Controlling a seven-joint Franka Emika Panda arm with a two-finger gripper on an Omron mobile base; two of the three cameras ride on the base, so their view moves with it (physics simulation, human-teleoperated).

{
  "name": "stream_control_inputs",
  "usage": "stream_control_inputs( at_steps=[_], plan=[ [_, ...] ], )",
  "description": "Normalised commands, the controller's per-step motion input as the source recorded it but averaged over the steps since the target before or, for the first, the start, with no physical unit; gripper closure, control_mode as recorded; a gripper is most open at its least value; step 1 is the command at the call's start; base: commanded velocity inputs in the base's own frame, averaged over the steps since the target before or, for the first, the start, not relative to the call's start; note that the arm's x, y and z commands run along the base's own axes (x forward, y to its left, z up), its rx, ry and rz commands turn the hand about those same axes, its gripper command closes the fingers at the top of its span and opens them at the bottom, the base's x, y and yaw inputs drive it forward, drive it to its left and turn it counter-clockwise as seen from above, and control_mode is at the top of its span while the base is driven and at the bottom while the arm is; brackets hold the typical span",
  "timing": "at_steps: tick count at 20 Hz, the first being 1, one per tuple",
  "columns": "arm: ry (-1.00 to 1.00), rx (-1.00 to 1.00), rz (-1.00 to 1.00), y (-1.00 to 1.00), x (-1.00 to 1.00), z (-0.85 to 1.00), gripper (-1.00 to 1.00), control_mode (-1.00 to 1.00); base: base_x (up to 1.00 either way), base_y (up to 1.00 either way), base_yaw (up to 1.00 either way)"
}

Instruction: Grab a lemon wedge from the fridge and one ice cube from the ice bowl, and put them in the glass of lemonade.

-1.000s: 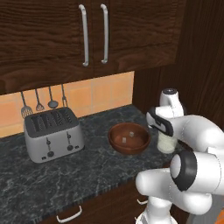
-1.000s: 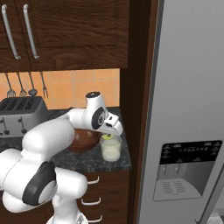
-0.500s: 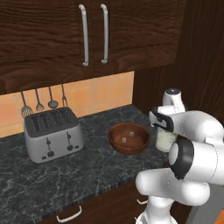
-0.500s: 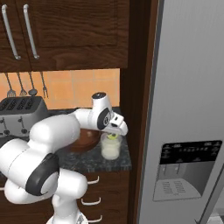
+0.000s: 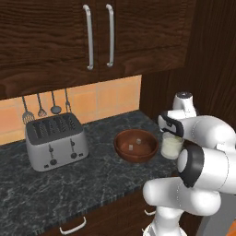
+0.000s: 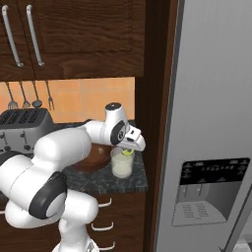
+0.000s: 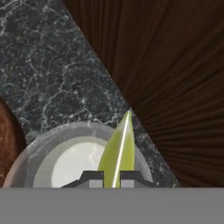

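Observation:
My gripper [image 7: 112, 178] is shut on the lemon wedge [image 7: 119, 148], a thin yellow-green sliver held right above the glass of lemonade [image 7: 74, 164]. Seen from the right base camera, the gripper [image 6: 129, 150] hangs over the glass [image 6: 121, 164] with the wedge [image 6: 128, 152] at its rim. In the left base view the glass [image 5: 171, 146] stands on the dark counter just right of the ice bowl [image 5: 136, 145], which holds two pale cubes, and the gripper [image 5: 173, 132] is above the glass. The grey fridge [image 6: 211, 123] stands to the right.
A silver toaster [image 5: 55, 140] sits at the counter's left. Utensils [image 5: 46, 107] hang on the orange backsplash. Dark wood cabinets [image 5: 99, 37] hang above the counter, and a dark wood panel [image 7: 175, 74] stands close beside the glass. The counter edge [image 6: 106, 186] is just in front of the glass.
The hand with the wedge has shifted only a little, staying above the glass. Bowl and toaster have stayed put, but the glass has shifted slightly left and back.

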Motion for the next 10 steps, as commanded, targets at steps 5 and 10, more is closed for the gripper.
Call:
stream_control_inputs(
  at_steps=[5, 10],
  plan=[
    [-0.03, 0.00, 0.00, 0.03, 0.00, 0.03, 1.00, -1.00, 0.00, 0.00, 0.00],
    [-0.04, 0.00, 0.00, 0.07, -0.28, 0.00, 1.00, -1.00, 0.00, 0.00, 0.00]
  ],
)
